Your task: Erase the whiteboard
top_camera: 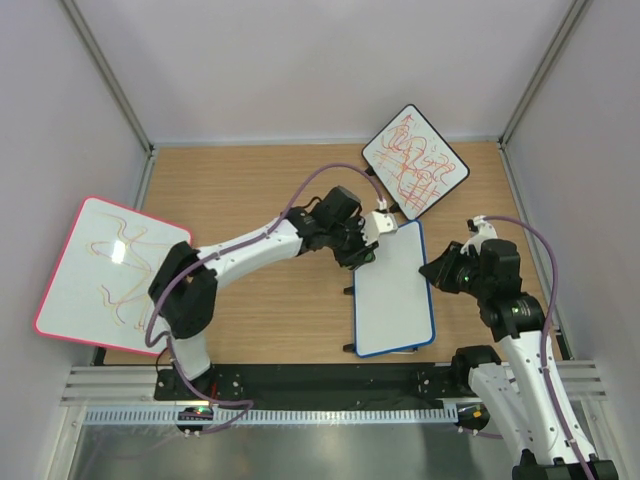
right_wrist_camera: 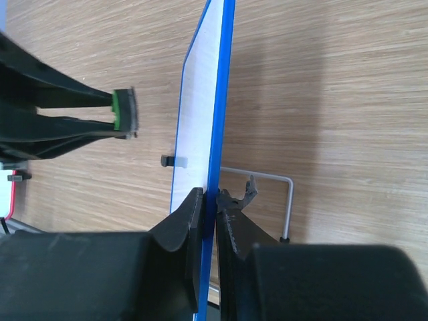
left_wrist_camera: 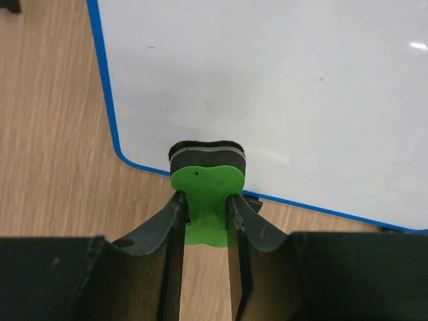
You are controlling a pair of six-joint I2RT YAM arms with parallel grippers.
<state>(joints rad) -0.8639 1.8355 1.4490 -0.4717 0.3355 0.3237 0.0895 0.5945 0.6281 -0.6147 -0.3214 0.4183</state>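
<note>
Presently: left hand (left_wrist_camera: 204, 204) clamped on eraser (left_wrist_camera: 206, 175) (green grip, black felt) near whiteboard (left_wrist_camera: 281, 87) corner; right hand (right_wrist_camera: 212, 200) pinching its blue edge.

A plain white face edged in blue is being shown by the whiteboard (top_camera: 395, 290). Bright green (over grey and black layers) is being shown by the eraser (left_wrist_camera: 206, 175). Red-orange scribbles are being carried by the black-framed board (top_camera: 414, 160), faint orange loops by the pink-framed board (top_camera: 105, 270).

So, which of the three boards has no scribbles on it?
The blue-framed board in the middle: its face is clean. The pink-framed board and the black-framed board both bear scribbles.
</note>
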